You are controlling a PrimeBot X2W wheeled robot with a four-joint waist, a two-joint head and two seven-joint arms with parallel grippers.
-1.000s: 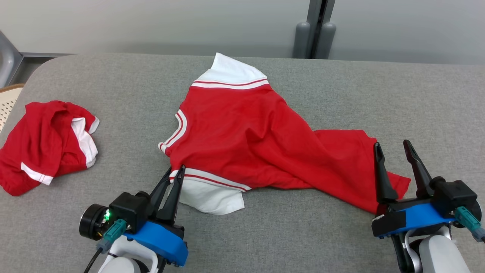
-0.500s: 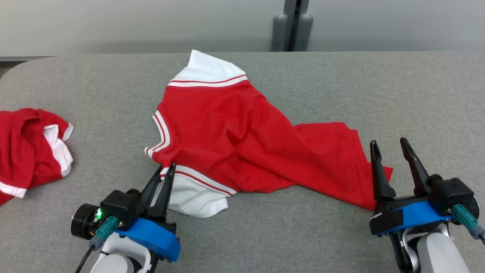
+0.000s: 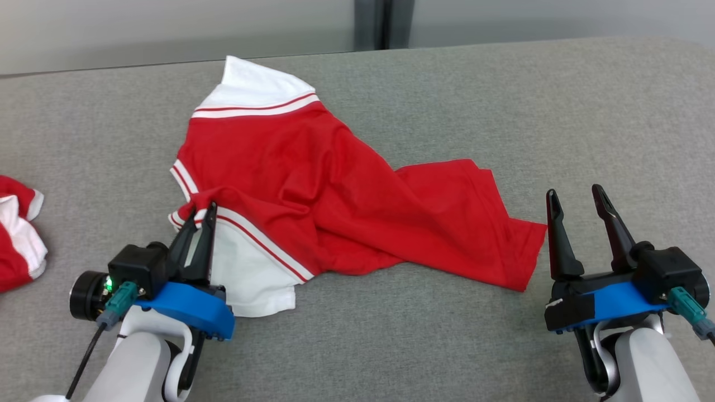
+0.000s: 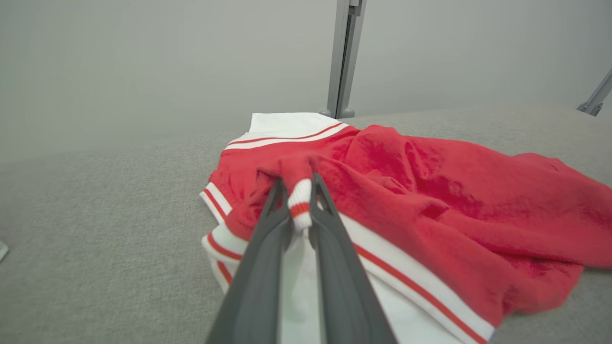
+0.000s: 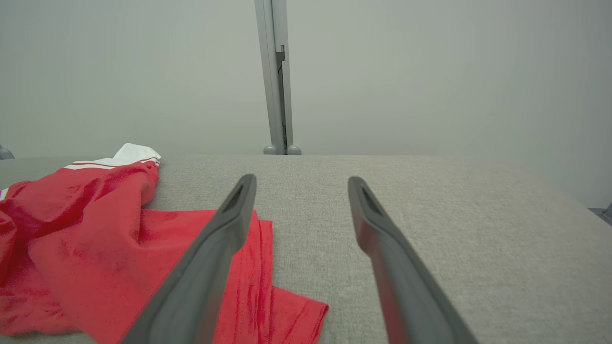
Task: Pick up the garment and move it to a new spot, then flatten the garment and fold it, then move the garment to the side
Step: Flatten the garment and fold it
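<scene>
Nearest the robot, the left hand point(image 3: 202, 215) has its fingers pressed together on a fold of the shirt point(image 3: 335, 190). In the left wrist view a ribbed white band with a red stripe is pinched between them point(image 4: 299, 191); it looks like neckline trim, though the bunching makes that hard to tell. The pinched fold is raised a little above the cloth around it. Level with it on the other side, the right hand point(image 3: 575, 191) has its fingers well apart and holds nothing. Its tips are just beside the shirt's red hem corner, but they do not touch it. The shirt lies rumpled across the middle of the grey worktop point(image 3: 503, 111). One white sleeve lies by the left hand, the red body point(image 5: 86, 224) spreads toward the right hand, and the other white sleeve lies at the far side. A second shirt point(image 3: 17, 245), red and white and crumpled, lies well apart at the left edge. Beyond the worktop a grey post point(image 3: 371, 25) stands against a pale wall point(image 3: 167, 28).
</scene>
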